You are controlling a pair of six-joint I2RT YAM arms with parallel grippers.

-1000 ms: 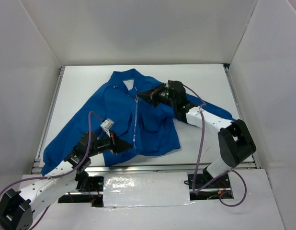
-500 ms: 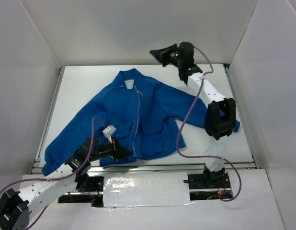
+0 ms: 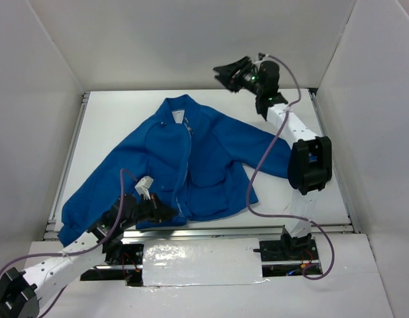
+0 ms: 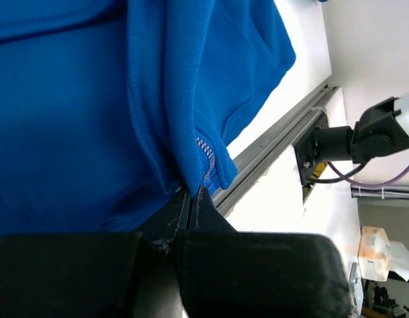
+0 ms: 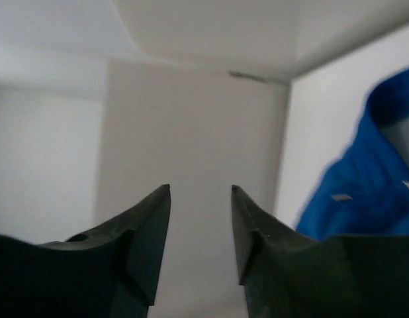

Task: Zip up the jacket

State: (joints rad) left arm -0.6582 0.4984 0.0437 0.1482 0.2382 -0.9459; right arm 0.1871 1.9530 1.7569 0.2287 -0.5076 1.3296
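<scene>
Now my left end effector (image 4: 192, 197) clamps the bottom hem (image 4: 214, 177) of the blue jacket (image 3: 211, 159) spread on the bench (image 3: 125, 112); my right end effector (image 3: 226, 71) gapes empty beyond its collar (image 3: 178, 106). Pulling the hem taut should steady the zipper (image 4: 206, 154).

The jacket (image 3: 204, 159) is soft, matt blue cloth with a fine, slightly fuzzy weave, and its zipper (image 4: 206, 154) shows small shiny silvery teeth. The table (image 3: 118, 119) is smooth matt white, edged by a rail (image 4: 277, 142) of dull grey metal. The fingers (image 5: 148, 232) of the right gripper (image 5: 200, 192) look like matt black plastic.
</scene>
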